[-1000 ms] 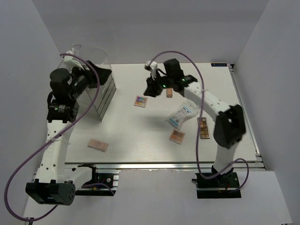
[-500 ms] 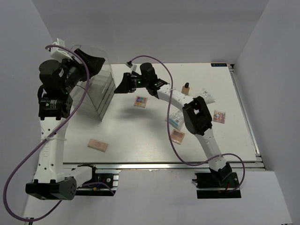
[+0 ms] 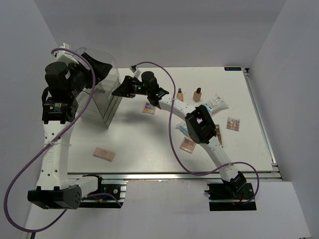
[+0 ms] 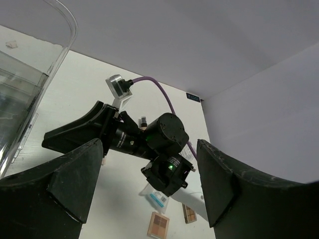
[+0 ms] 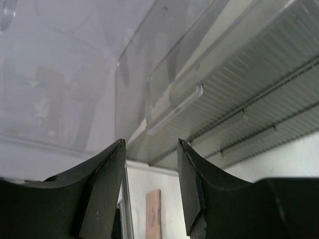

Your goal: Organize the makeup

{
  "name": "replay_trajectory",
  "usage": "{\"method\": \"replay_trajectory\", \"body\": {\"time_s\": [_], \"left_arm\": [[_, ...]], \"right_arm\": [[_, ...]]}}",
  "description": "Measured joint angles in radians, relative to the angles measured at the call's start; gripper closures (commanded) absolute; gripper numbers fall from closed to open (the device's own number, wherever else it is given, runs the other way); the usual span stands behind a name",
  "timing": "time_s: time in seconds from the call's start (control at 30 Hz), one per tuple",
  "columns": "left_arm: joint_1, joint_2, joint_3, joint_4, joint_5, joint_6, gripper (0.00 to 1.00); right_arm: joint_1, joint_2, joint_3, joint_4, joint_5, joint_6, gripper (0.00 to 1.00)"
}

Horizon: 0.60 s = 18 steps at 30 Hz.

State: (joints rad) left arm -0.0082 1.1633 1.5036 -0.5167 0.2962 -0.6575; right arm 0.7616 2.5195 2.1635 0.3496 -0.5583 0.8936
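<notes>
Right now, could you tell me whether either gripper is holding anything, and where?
Nothing is held: the left gripper and right gripper are both open and empty.

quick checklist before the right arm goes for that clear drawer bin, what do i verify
1. The right gripper is open and empty: ok, fingers apart with nothing between them.
2. The drawer handle is ahead of it: ok, it sits just beyond the fingertips and is not yet gripped.
3. The left gripper is open and empty: ok.
4. The two grippers are clear of each other at the clear bin: ok, they look close from above but the left one is well higher.
5. The peach compact is put away: not ok, it lies out on the table.
</notes>
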Motion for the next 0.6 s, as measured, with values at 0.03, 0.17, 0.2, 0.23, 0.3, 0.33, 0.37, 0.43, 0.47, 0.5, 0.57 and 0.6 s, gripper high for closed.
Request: {"method": "replay_trajectory", "body": {"time_s": [0.03,0.17,0.2,0.23,0.3,0.33,0.37,0.43,0.47,0.5,0.57,0.6], "left_arm": [[0.000,0.000,0.000,0.000,0.000,-0.003,0.15],[0.000,0.000,0.000,0.004,0.001,-0.016,0.15],[0.000,0.000,0.000,0.006,0.002,-0.020,0.15],[0.000,0.000,0.000,0.008,0.002,-0.024,0.15],[0.000,0.000,0.000,0.012,0.004,-0.028,0.14],[0.000,0.000,0.000,0.014,0.005,-0.031,0.14],[0.000,0.000,0.000,0.015,0.006,-0.032,0.14],[0.000,0.000,0.000,0.016,0.008,-0.035,0.14],[0.000,0.000,0.000,0.016,0.008,-0.035,0.14],[0.000,0.000,0.000,0.016,0.010,-0.036,0.14],[0.000,0.000,0.000,0.016,0.013,-0.039,0.14],[0.000,0.000,0.000,0.016,0.015,-0.039,0.14]], "right_arm": [[0.004,0.006,0.013,0.001,0.016,0.008,0.48],[0.016,0.028,0.048,0.005,0.078,0.032,0.48],[0.018,0.031,0.050,0.007,0.091,0.039,0.49],[0.019,0.037,0.054,0.007,0.101,0.043,0.48],[0.020,0.050,0.060,0.009,0.121,0.051,0.48],[0.020,0.056,0.060,0.011,0.129,0.057,0.48],[0.020,0.063,0.060,0.012,0.134,0.061,0.48],[0.020,0.080,0.065,0.015,0.141,0.071,0.49],[0.021,0.088,0.066,0.021,0.141,0.075,0.49],[0.021,0.093,0.066,0.022,0.142,0.080,0.49],[0.022,0.103,0.069,0.030,0.143,0.092,0.50],[0.023,0.107,0.074,0.035,0.145,0.097,0.51]]}}
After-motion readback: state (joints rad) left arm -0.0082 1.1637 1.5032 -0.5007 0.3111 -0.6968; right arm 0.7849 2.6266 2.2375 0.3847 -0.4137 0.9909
